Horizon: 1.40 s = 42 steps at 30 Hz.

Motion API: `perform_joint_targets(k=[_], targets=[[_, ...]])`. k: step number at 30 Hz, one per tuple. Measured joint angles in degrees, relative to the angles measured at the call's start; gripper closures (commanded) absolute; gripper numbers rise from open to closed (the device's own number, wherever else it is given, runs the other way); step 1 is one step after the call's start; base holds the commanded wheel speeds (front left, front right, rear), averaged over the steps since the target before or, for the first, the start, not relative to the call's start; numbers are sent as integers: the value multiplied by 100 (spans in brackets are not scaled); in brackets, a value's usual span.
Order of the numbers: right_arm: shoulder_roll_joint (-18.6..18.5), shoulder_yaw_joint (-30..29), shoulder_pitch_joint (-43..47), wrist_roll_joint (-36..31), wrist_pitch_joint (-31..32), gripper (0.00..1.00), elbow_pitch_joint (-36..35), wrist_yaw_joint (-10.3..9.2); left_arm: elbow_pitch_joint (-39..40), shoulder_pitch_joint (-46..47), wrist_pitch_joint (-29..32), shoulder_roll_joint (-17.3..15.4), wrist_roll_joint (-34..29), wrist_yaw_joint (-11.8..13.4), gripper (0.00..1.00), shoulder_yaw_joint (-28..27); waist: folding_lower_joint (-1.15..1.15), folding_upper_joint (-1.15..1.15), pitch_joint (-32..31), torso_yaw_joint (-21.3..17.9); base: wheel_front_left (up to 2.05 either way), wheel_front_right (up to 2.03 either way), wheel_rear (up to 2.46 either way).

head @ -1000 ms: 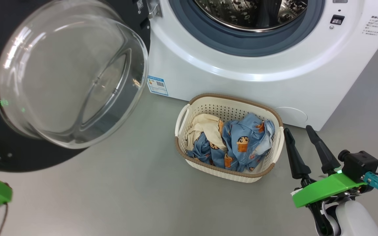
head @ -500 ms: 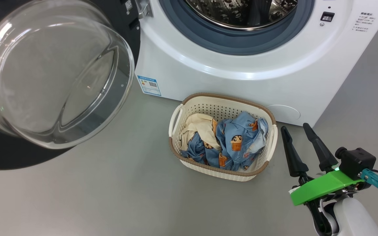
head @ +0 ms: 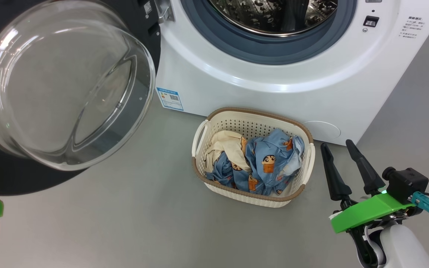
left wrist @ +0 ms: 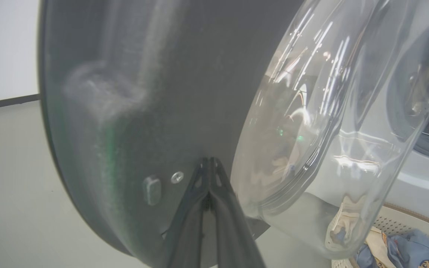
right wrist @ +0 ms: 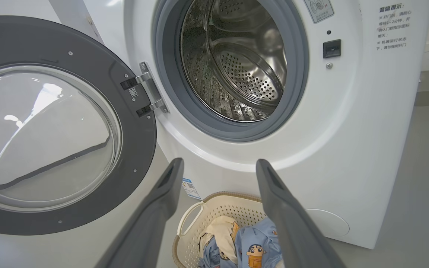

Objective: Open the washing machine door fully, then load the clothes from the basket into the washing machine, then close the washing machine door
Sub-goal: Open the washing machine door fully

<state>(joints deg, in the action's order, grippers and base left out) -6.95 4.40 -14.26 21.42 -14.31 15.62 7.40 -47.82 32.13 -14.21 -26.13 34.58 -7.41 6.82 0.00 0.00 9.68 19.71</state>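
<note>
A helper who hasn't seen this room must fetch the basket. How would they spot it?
Start at the big white washing machine, its round door swung open. On the grey floor just in front sits the basket, small, cream and perforated. Its brown woven rim and the light blue cartoon-print clothes inside set it apart.

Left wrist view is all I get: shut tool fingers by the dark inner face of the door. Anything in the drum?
Observer: No. The right wrist view looks straight into the drum: bare steel, nothing inside.
Operator: Other arm?
Observer: The right tool is open and holds nothing. It's beside the basket, to its right in the head view.
Operator: Load?
Observer: The clothes lie heaped in the basket, blue print over cream cloth.
</note>
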Motion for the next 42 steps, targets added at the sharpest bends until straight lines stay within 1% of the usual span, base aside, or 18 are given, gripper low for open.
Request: perform_joint_targets(k=[6, 14, 23, 24, 25, 26, 27, 30, 32, 35, 39, 42], targets=[[-45, -16, 0, 11, 0, 0, 9, 0, 314, -116, -1, 82, -3, 0, 100, -5, 0, 0, -13, 9, 0, 0, 0], [-70, -16, 2, 34, 0, 0, 20, 0, 921, -634, -1, 270, -99, 0, 100, -122, 0, 0, -119, -29, 0, 0, 0], [-103, -9, 17, 41, 0, 0, 16, 0, 1895, -1220, -1, 631, -272, 14, 100, -314, 0, 0, -247, -119, 0, 0, 0], [-103, -7, 17, 41, 0, 0, 14, 0, 2004, -1287, -2, 678, -275, 21, 68, -322, 0, 0, -262, -133, 0, 0, 0], [-100, 0, 18, 41, 0, 0, 13, 0, 2094, -1356, -2, 719, -299, 56, 51, -323, 0, 0, -278, -150, 0, 0, 0], [-99, 3, 19, 41, 0, 0, 11, 0, 2185, -1430, -2, 759, -328, 67, 21, -321, 0, 0, -295, -168, 0, 0, 0], [-97, 7, 20, 41, 0, 0, 9, 0, 2268, -1499, -2, 793, -366, 69, 0, -316, 0, 0, -311, -186, 0, 0, 0], [-96, 13, 34, 40, 0, 0, -9, 0, 2555, -1703, -2, 871, -431, 131, 0, -321, 0, 0, -358, -259, 0, 0, 0], [-94, 24, 69, 40, 0, 0, -19, 0, 2750, -1824, -2, 943, -463, 219, 0, -339, 0, 0, -389, -318, 0, 0, 0], [-86, 36, 146, 40, 0, 0, -21, 0, 2987, -2008, -2, 1049, -463, 224, 0, -343, 0, 0, -432, -421, 0, 0, 0], [-87, 41, 157, 40, 0, 0, -24, 0, 3189, -2192, -2, 1141, -547, 315, 0, -310, 0, 0, -480, -574, 0, 0, 0], [-96, 59, 157, 40, 0, 0, -26, 0, 3289, -2280, -2, 1190, -566, 338, 0, -267, 0, 0, -498, -713, 0, 0, 0]])
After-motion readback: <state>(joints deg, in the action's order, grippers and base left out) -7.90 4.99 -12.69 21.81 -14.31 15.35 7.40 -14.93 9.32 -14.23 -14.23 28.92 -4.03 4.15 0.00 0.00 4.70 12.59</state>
